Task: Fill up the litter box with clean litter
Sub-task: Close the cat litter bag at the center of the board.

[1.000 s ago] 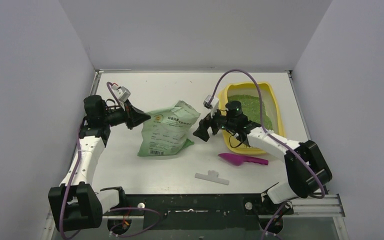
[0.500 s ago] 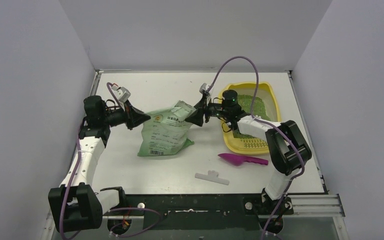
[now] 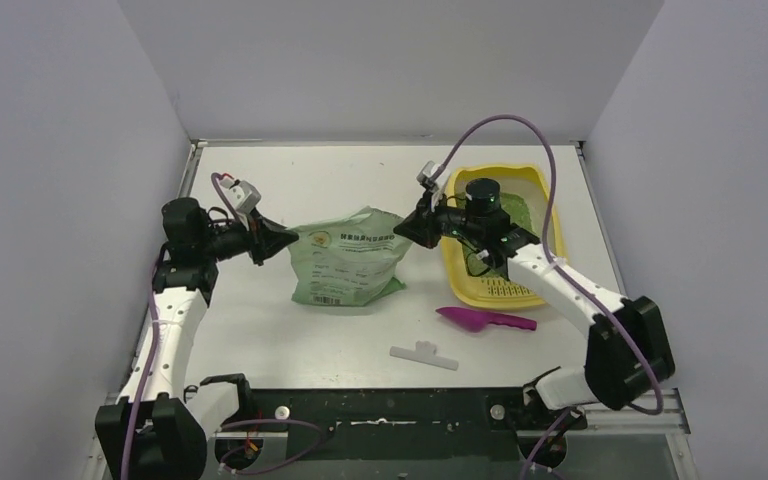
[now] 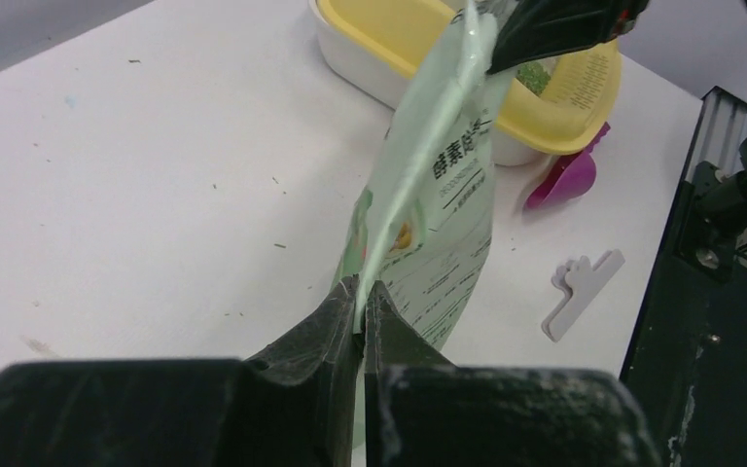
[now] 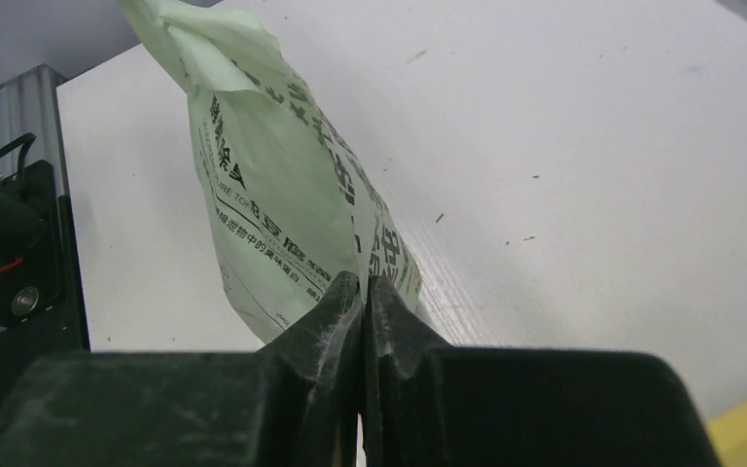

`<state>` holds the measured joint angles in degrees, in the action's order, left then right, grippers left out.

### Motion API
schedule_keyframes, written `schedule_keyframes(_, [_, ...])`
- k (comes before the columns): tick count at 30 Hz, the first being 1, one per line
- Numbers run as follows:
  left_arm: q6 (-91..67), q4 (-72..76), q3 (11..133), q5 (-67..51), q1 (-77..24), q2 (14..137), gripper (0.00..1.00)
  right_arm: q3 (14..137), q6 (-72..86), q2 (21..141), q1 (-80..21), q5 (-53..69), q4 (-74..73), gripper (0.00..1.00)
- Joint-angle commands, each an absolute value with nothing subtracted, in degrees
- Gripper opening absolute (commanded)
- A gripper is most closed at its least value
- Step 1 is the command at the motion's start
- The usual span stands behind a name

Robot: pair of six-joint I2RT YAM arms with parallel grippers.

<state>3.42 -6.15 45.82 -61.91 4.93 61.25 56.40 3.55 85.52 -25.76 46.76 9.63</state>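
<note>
I see the litter box (image 3: 508,291) at the far right of the table (image 3: 290,180), its slotted strip at the near end. Green litter (image 3: 522,210) lies inside, and my right arm reaches across the box's left half and hides part of the fill. Just left of it the printed green bag (image 3: 350,265) sits on the table, held between both grippers. The left gripper (image 3: 282,240) is pinched tight on the bag's upper left corner, and the right gripper (image 3: 407,230) is pinched tight on its upper right corner. In front of the box lies a magenta scoop (image 3: 485,319), and nearer me a white clip (image 3: 424,354), both apart from the bag. The left wrist view shows the bag's top edge running straight from its fingers to the other gripper beside the box. The right wrist view shows mostly bag print and bare table.
</note>
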Motion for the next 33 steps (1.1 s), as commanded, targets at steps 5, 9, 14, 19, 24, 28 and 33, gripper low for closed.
schedule_keyframes(5, [17.6, -14.4, 44.7, -50.7, 3.4, 53.8, 0.00, 48.1, -0.8, 68.8, -31.3, 20.5, 5.2, 0.00])
schedule_keyframes(9, [20.0, -14.8, 43.7, -49.6, 1.4, 51.6, 0.04, 46.3, 1.0, 68.6, -32.5, 20.7, 6.3, 0.00])
schedule_keyframes(14, [20.6, -15.8, 46.0, -48.8, 0.4, 50.0, 0.63, 47.1, 0.4, 69.9, -33.8, 20.4, 5.2, 0.00])
schedule_keyframes(19, [24.4, -16.8, 51.5, -49.3, -3.1, 49.5, 0.78, 47.5, 0.4, 69.7, -33.8, 20.5, 4.9, 0.00])
schedule_keyframes(24, [34.9, -25.5, 61.7, -44.4, -13.1, 57.7, 0.82, 47.1, 0.4, 69.0, -33.8, 21.1, 6.8, 0.00])
schedule_keyframes(28, [39.4, -28.3, 68.2, -42.7, -17.6, 66.6, 0.83, 46.8, 0.4, 68.6, -33.8, 22.0, 7.3, 0.00])
schedule_keyframes(33, [45.6, -36.2, 77.1, -41.7, -22.4, 75.9, 0.84, 47.1, 0.4, 68.3, -33.9, 22.6, 7.1, 0.00])
